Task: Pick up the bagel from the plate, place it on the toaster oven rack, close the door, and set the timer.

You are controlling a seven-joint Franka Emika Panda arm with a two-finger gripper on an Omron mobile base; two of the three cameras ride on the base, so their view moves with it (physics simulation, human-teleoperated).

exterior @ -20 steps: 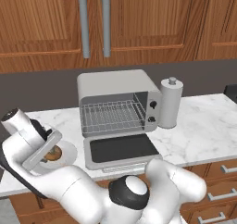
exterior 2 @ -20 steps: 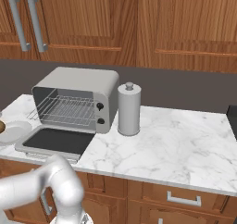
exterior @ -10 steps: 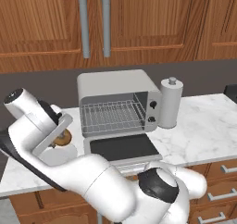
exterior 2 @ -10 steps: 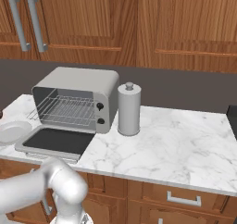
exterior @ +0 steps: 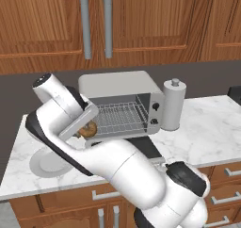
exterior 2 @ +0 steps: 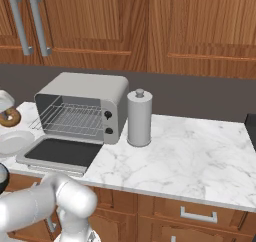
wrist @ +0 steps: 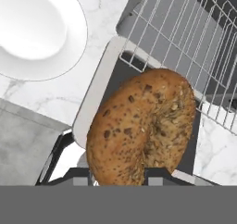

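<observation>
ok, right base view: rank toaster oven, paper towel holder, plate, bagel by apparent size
Largest to smallest as they look:
1. toaster oven
2. paper towel holder
3. plate, though the left edge cuts it off, so its rank against the holder is unsure
4. bagel, held above the plate

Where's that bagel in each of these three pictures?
Left base view: bagel left of centre, beside the white arm.
Right base view: far left edge, above the plate.
Hand view: large, low centre.
Shared landmark: the toaster oven rack.
</observation>
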